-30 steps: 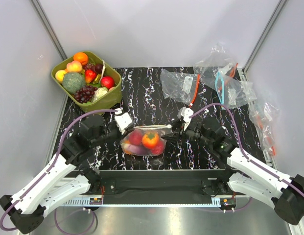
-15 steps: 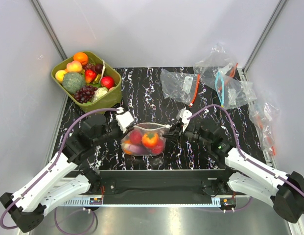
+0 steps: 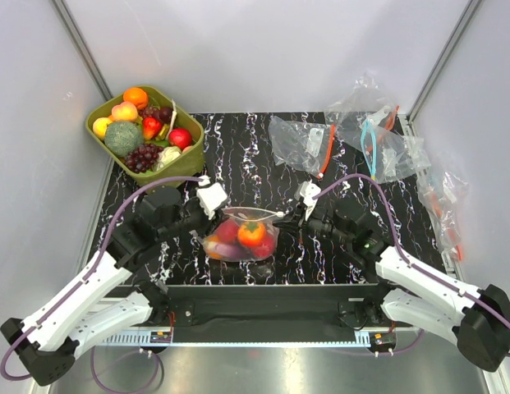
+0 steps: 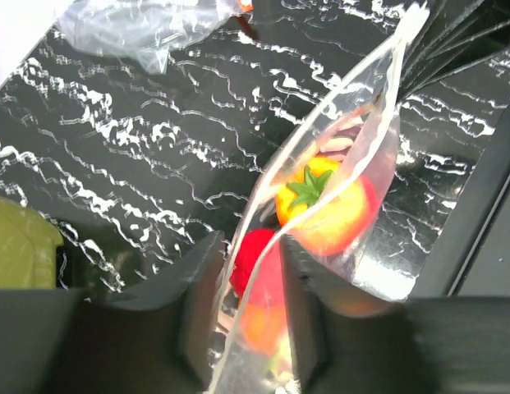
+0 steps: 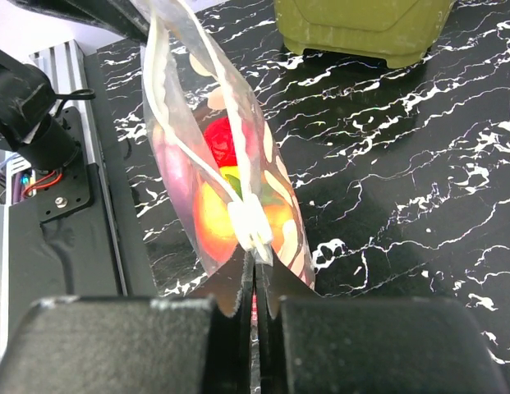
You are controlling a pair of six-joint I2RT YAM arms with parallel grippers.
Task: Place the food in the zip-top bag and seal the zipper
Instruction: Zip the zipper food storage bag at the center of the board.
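The zip-top bag [image 3: 241, 236] stands on its base at the table's near middle, clear with white dots. Inside it lies food: an orange piece with a green stem [image 3: 251, 234] [image 4: 324, 205], a red piece [image 3: 227, 231] [image 4: 255, 258] and a purple one low at the left. My right gripper [image 3: 292, 215] [image 5: 256, 267] is shut on the right end of the zipper [image 5: 168, 107], just under its white tab [image 5: 250, 223]. My left gripper [image 3: 215, 210] [image 4: 250, 312] stands open at the bag's left end, with the zipper edge [image 4: 378, 90] running loose between its fingers.
An olive-green tub [image 3: 189, 164] [image 5: 361, 29] of more toy fruit and vegetables stands at the back left. Several clear undotted bags with orange and blue strips [image 3: 300, 144] [image 3: 378, 144] [image 3: 439, 201] lie at the back right. The black rail [image 5: 66, 189] runs close in front of the bag.
My left gripper has opened and let go of the bag's left corner. My right gripper has shut on the zipper's right end. The bag's top has hardly shifted.
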